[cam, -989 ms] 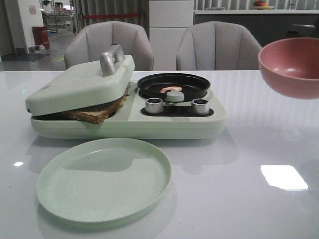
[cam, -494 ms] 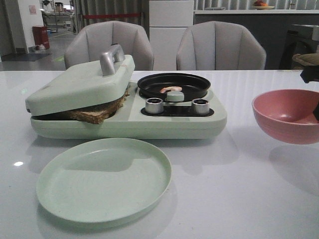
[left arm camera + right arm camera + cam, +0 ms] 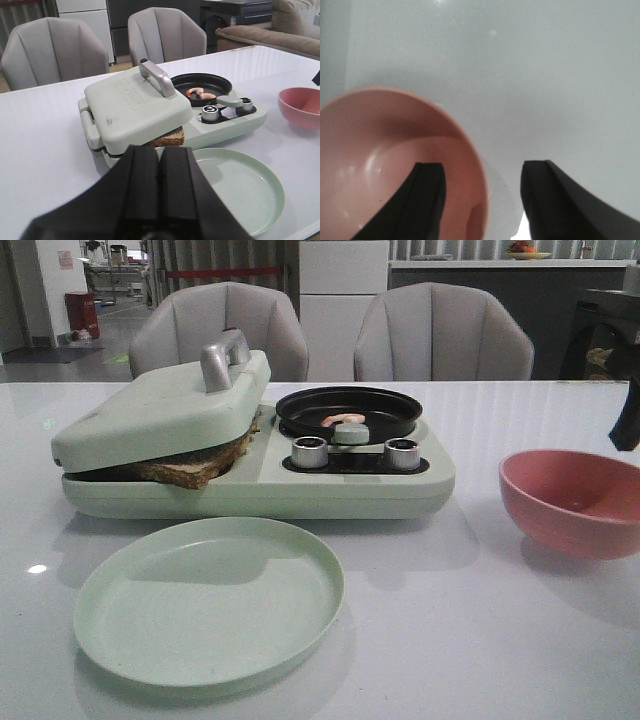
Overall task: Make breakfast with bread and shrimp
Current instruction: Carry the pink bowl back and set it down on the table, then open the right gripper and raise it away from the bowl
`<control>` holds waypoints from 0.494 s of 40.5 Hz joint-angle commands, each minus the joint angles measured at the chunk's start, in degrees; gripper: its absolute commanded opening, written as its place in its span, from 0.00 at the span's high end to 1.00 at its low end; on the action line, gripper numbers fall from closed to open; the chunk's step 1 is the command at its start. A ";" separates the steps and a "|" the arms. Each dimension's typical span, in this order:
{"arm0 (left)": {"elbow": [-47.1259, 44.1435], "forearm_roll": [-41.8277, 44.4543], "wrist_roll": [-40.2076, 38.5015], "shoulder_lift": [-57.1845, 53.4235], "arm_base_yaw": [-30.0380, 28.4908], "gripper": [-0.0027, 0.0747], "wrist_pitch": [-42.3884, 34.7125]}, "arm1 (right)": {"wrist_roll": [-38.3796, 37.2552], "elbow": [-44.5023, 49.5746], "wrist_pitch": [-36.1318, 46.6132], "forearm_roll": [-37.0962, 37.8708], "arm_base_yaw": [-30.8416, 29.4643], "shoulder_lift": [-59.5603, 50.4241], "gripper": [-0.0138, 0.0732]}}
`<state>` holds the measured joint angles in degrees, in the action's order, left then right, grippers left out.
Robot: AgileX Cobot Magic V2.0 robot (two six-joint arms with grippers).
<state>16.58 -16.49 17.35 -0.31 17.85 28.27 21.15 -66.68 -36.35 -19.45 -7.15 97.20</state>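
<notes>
Pink round bowl [image 3: 572,502] is sitting on the glossy white table [image 3: 480,640], off to the right of the pale green breakfast maker [image 3: 260,465], well apart from it. Your right gripper [image 3: 480,200] is straddling the bowl's rim in the right wrist view: one black finger [image 3: 427,200] inside the bowl, the other outside, jaws spread with clear gap on both sides, not clamping anything. In the front view you're only getting a dark sliver of that arm at the right edge.

Left gripper [image 3: 159,185] is hanging back from the appliance, black fingers pressed together, nothing between them.

Small curled pink-orange shrimp [image 3: 343,420] is lying in the round black frying pan [image 3: 348,410] on the right half of the maker, behind the two silver knobs [image 3: 309,451]. Square slice of brown-crusted bread [image 3: 195,468] is sitting under the pale green hinged lid [image 3: 160,410], one corner poking out at the front; lid is resting tilted on it, not fully down. Looks like a single slice from here, though the lid is hiding most of it.

Pale green round plate [image 3: 209,598] is lying just in front of the maker.
</notes>
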 commanded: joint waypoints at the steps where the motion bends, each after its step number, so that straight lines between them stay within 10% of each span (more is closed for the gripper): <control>1: 1.56 -1.09 -0.42 -0.67 0.47 0.91 -4.84 | 2.53 -2.24 1.85 -0.70 0.49 -7.30 0.30; 20: 1.56 -1.09 -0.42 -0.67 0.47 0.91 -4.84 | 2.53 12.11 19.86 -2.74 7.46 -31.99 0.30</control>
<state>16.58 -16.49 17.35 -0.31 17.85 28.27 23.02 -56.85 -25.20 -20.36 -1.24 70.89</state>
